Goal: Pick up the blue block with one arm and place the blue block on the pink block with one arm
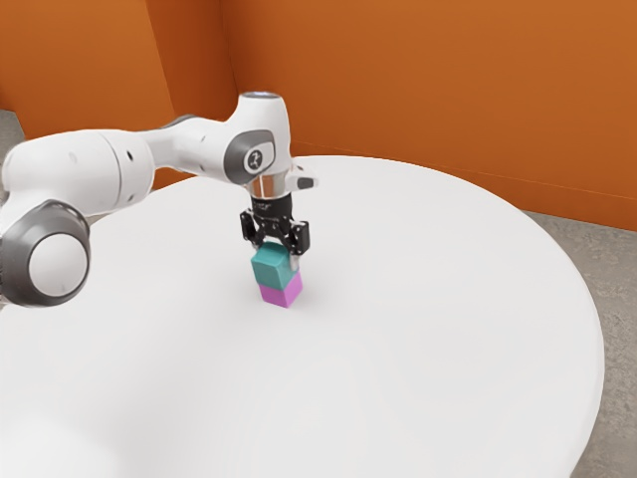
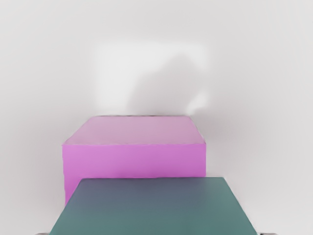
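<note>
Between the fingers, in the exterior view, you see the blue block clamped from both sides. It sits on the pink block, directly below the fingers on the white desk. Just under the fingers, in the wrist view, the blue block overlaps the pink block.
</note>
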Controlling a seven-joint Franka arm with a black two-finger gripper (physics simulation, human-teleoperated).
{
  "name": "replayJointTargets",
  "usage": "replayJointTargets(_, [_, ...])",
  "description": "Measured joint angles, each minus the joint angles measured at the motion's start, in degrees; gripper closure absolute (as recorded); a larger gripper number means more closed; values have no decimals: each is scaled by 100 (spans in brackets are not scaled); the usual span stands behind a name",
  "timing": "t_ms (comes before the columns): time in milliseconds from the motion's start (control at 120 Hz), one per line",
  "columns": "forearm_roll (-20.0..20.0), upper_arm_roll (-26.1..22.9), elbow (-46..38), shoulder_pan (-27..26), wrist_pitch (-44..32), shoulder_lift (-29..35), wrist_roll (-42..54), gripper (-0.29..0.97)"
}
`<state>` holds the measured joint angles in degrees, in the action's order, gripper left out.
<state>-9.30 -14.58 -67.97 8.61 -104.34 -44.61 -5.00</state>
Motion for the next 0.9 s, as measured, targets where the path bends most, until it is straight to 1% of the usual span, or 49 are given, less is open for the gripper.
replayJointTargets(158, [21, 4, 42, 0, -29, 3, 63, 5])
replayJointTargets(367, [36, 9, 118, 0, 17, 104, 137, 2])
replayJointTargets(600, [52, 16, 171, -4, 416, 775, 195, 1])
replayJointTargets(692, [124, 17, 150, -8, 608, 922, 207, 0])
replayJointTargets(900, [354, 18, 148, -8, 814, 966, 181, 0])
